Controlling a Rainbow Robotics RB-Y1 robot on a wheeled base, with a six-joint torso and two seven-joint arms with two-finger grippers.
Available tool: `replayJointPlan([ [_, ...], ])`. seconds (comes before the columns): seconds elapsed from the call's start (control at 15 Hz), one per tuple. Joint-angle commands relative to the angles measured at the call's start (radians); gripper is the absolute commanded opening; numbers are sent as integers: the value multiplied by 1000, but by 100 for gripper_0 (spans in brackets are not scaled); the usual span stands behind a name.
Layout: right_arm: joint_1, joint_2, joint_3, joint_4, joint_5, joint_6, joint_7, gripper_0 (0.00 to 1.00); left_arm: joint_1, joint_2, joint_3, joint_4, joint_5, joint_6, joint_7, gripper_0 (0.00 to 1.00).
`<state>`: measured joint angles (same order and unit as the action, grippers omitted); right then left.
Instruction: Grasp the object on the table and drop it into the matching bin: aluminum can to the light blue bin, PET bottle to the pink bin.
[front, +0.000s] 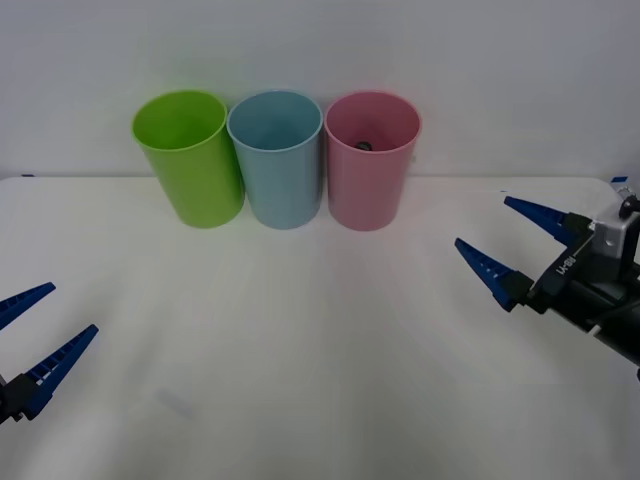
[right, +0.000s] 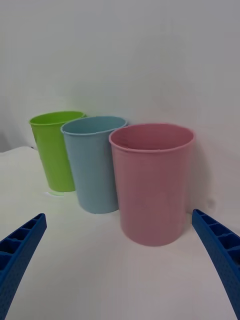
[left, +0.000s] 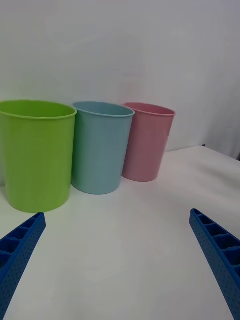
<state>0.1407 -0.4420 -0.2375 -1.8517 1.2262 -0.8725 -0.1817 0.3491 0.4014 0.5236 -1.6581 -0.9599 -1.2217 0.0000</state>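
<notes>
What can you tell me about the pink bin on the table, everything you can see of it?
The pink bin is a tall, smooth, cup-shaped plastic container with a round open rim, tapering slightly toward its base. It stands upright on the white table near the back wall, at the right end of a row, right beside the light blue bin; whether they touch is unclear. In the front view a small dark object shows inside, below the rim. Neither open gripper touches it; the right gripper is nearer.
</notes>
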Motion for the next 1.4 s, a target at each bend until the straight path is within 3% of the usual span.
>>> replayJointPlan([
  [0.07,60,0,-57,0,-19,-66,25,100,0,0,0,0,0,0,0,100],
  [0.93,338,-1,-221,11,-97,-218,264,100,0,0,0,0,0,0,0,100],
  [1.4,359,-8,-303,131,-131,-430,294,100,0,0,0,0,0,0,0,100],
])
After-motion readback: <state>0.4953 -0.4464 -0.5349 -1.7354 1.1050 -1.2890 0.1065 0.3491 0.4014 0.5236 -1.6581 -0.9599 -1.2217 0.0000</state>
